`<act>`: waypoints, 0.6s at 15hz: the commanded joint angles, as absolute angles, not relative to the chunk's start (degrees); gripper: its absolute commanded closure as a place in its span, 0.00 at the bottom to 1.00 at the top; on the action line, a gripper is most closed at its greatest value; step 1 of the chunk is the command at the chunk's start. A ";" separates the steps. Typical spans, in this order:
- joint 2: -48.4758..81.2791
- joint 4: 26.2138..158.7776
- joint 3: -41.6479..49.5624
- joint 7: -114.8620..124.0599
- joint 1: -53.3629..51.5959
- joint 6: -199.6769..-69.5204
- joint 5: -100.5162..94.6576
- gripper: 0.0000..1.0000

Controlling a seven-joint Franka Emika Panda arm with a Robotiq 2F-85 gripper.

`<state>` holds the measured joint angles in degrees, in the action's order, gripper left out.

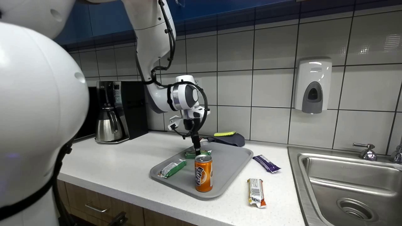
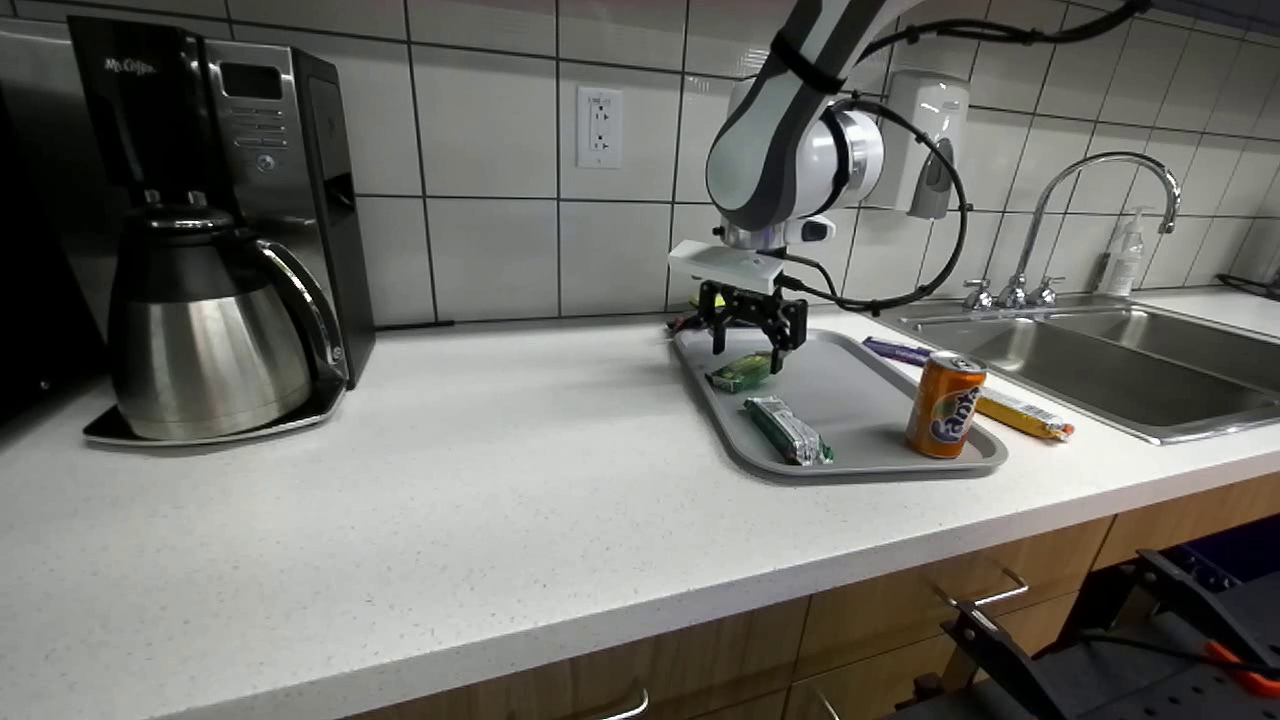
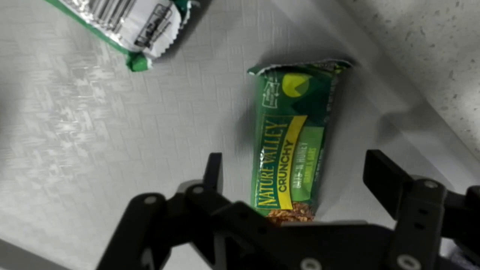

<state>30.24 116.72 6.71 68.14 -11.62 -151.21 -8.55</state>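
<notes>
Gripper [image 2: 748, 361]: spread wide astride the Nature Valley bar [image 3: 290, 150], gray tray [image 2: 845, 400] showing in both gaps.
Nature Valley bar: face up, a corner just beside the tray's raised rim.
Second green wrapper [image 2: 788, 432]: near it on the tray, barcode upward.
Fanta can [image 2: 945, 405]: upright near the tray's edge, open tray between it and the gripper.
Countertop [image 2: 470, 500]: a wide white stretch from tray to coffee maker [image 2: 270, 130].
Print I can read: "Nature Valley Crunchy Oats 'n Honey," "Fanta," "Mr. Coffee."

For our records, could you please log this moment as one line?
gripper: open over green bar; held: nothing; tray: green bar, second green bar, upright orange can; counter: purple bar, yellow bar
</notes>
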 commanded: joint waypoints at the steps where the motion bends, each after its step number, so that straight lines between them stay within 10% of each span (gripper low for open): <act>1: 28.23 117.85 7.07 66.10 -12.27 -150.79 -8.36 0.00; 9: 24.73 119.24 7.50 65.77 -13.06 -150.39 -9.26 0.00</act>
